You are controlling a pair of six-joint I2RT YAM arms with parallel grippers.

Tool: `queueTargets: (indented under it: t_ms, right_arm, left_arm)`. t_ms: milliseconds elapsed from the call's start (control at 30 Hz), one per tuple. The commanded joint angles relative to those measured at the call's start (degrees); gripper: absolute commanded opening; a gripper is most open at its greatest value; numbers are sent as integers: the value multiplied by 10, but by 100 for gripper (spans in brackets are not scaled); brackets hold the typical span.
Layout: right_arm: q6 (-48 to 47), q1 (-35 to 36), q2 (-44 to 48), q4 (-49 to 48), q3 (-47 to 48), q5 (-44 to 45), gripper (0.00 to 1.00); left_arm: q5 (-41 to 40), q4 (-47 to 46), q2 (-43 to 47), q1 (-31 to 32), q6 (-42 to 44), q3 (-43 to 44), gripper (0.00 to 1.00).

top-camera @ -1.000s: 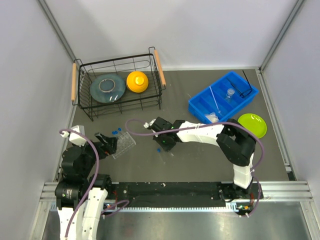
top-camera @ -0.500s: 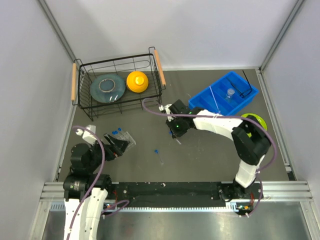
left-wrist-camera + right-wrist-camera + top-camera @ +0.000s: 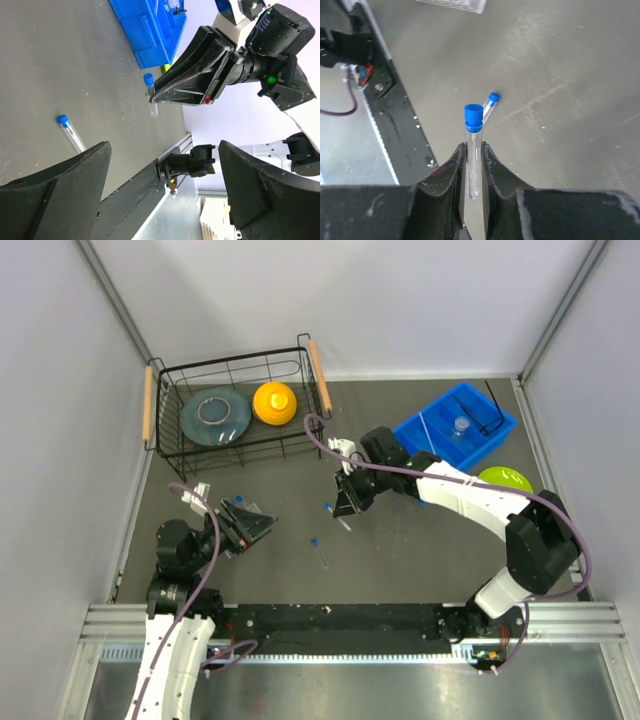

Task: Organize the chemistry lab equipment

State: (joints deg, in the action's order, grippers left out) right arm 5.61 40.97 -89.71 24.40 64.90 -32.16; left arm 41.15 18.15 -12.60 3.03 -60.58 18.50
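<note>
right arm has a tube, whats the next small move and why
Probably hold the right gripper's test tube out in mid-table for the left gripper to take: it's pinched clear of the table, and the left gripper is open and empty. The loose tube can wait.

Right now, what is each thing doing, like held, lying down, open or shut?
Right gripper: shut on a thin clear blue-capped test tube, held above the grey table.
Second blue-capped tube: lying flat on the table, nothing touching it.
Left gripper: open, empty.
</note>
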Motion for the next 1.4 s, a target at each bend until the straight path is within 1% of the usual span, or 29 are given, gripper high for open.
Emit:
queueTargets:
  t_ms: [0, 33, 67, 133, 167, 233, 267, 333, 367, 400, 467, 533, 667, 833, 900, 1033, 1100, 1267, 1300, 1367]
  right_arm:
    - [12, -2, 30, -38, -6, -103, 10]
    - [13, -1, 31, -44, -7, -116, 10]
    - [15, -2, 33, -45, -8, -120, 9]
    - [15, -2, 38, -49, -12, -128, 10]
    - [15, -2, 39, -49, -14, -130, 10]
    - [16, -1, 44, -50, -15, -134, 10]
    - [15, -1, 44, -51, -16, -135, 10]
    - [16, -1, 51, -52, -20, -140, 10]
    - [16, -1, 52, -52, -23, -141, 10]
    - [15, 1, 55, -52, -24, -142, 10]
    - [14, 2, 64, -54, -29, -144, 10]
    - [13, 4, 69, -56, -33, -146, 10]
    - [12, 7, 74, -58, -36, -149, 10]
    - [12, 9, 74, -58, -36, -155, 11]
    - [11, 11, 73, -58, -36, -155, 11]
    - [9, 14, 70, -58, -34, -155, 11]
    - [10, 15, 67, -57, -32, -153, 11]
    - [7, 17, 67, -57, -32, -149, 11]
    - [5, 18, 67, -57, -33, -148, 11]
    - [3, 21, 67, -56, -33, -145, 11]
  left_arm:
    - [5, -107, -26, 16, -43, -3, 94]
    - [-1, -112, -31, 23, -45, -2, 94]
    - [-9, -116, -44, 44, -46, -2, 94]
    - [-47, -128, -60, 74, -46, 0, 94]
    - [-67, -132, -79, 118, -46, 3, 94]
    - [-144, -146, -104, 174, -45, 9, 94]
    - [-169, -152, -135, 230, -45, 17, 94]
    - [-227, -156, -168, 272, -42, 29, 92]
    - [-236, -169, -198, 294, -42, 37, 91]
    - [-245, -176, -212, 300, -46, 39, 86]
    - [-256, -222, -249, 311, -54, 42, 84]
    - [-261, -234, -271, 315, -60, 48, 80]
    - [-270, -254, -323, 331, -60, 71, 77]
    - [-266, -278, -350, 341, -60, 78, 71]
    - [-268, -283, -358, 346, -60, 79, 70]
    - [-265, -285, -370, 353, -61, 81, 63]
    - [-262, -287, -373, 356, -62, 81, 56]
    - [-265, -290, -373, 368, -69, 78, 45]
    - [-265, -291, -373, 368, -71, 77, 40]
    - [-266, -293, -372, 371, -74, 74, 34]
